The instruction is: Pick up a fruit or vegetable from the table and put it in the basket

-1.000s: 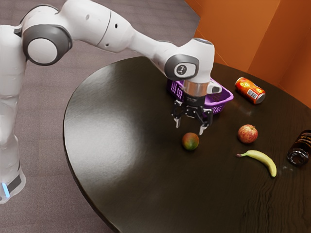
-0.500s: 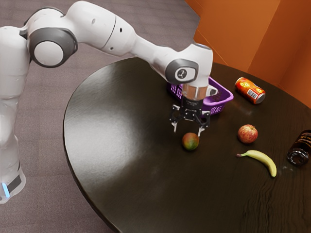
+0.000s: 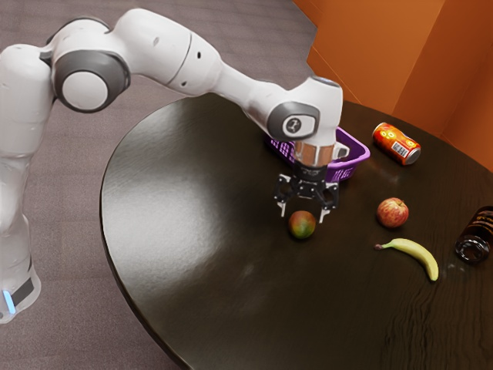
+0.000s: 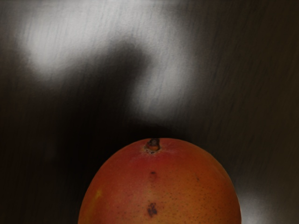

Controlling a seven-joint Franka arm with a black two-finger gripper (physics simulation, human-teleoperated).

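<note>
My black gripper (image 3: pixel 303 216) is open just above the mango (image 3: pixel 302 225), its two fingertips spread to either side of the fruit's top. The red-green mango rests on the dark table. In the wrist view the mango (image 4: pixel 159 186) looms large and orange-red, its stem end showing. Behind my hand stands the purple basket (image 3: pixel 353 165), partly hidden by the arm. A red apple (image 3: pixel 393 213) and a yellow banana (image 3: pixel 416 253) lie on the table toward the exterior view's right.
A red-orange can (image 3: pixel 397 144) lies on its side beyond the basket. A dark bottle (image 3: pixel 475 239) lies at the exterior view's right edge. The round dark table (image 3: pixel 192 262) has a curved rim toward the exterior view's left.
My hand has come down a little, and over the last half second it has shifted slightly toward the exterior view's right. The mango and the other things have stayed where they were.
</note>
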